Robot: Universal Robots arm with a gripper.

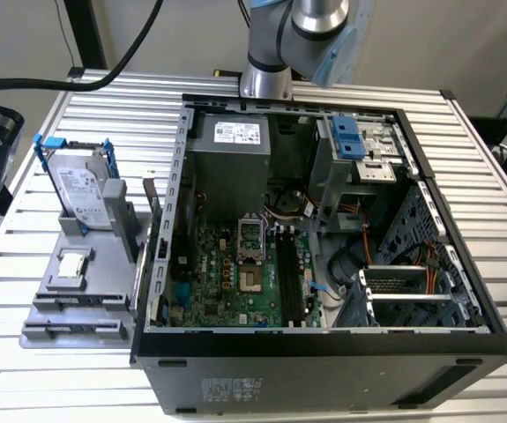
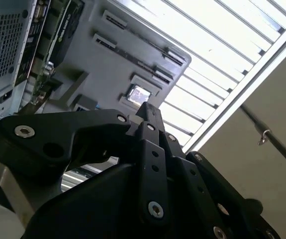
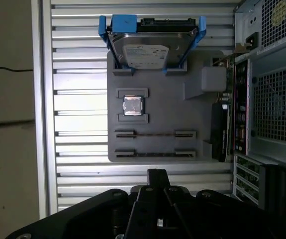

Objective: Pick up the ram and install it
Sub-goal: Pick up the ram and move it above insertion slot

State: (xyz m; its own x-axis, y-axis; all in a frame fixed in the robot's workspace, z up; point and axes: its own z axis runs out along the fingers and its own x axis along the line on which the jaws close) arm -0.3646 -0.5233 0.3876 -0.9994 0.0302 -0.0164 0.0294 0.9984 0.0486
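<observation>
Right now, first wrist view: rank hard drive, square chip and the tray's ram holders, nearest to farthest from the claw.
1. ram holders, on the tray edge facing the claw
2. square chip, mid-tray
3. hard drive, tray's far end

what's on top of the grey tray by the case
On the grey tray: a hard drive in a blue-clipped frame, a square chip, two long slot rows. A ram stick stands in each of them; the tray under the drive is covered.
</observation>
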